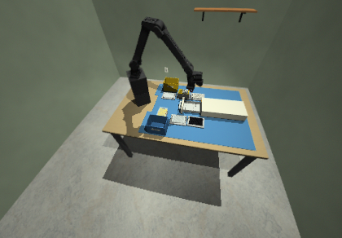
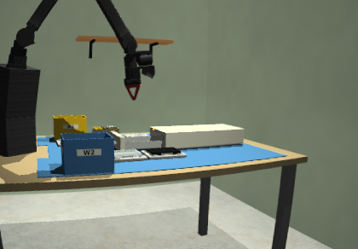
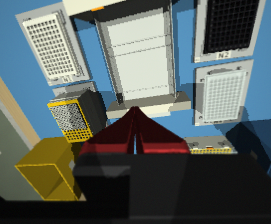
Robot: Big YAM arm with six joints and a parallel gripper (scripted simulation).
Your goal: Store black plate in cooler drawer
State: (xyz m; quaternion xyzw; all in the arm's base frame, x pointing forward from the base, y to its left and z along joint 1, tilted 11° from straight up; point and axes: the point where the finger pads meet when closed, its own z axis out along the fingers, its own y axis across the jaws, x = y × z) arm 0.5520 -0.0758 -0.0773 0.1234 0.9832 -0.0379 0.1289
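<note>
The black plate [image 3: 232,25] lies flat in nest N2 at the upper right of the wrist view, with no lid. It also shows in front of the cooler in the top view [image 1: 195,121]. The cream cooler CD [image 1: 224,107] has its drawer [image 3: 139,57] pulled out and empty, with ribs across its floor and its bar handle [image 3: 149,106] toward the arm. An amber lamp [image 3: 98,8] glows on the housing. My gripper [image 3: 134,111] [image 2: 134,96] is shut with nothing in it. It hangs high above the handle end of the drawer.
A blue bin W2 [image 2: 87,152] and a yellow bin [image 3: 47,172] stand toward the arm's base. A white plate sits in N1 [image 3: 49,42], and another white plate [image 3: 222,92] sits next to N2. A yellow tip box [image 3: 69,117] stands left of the handle.
</note>
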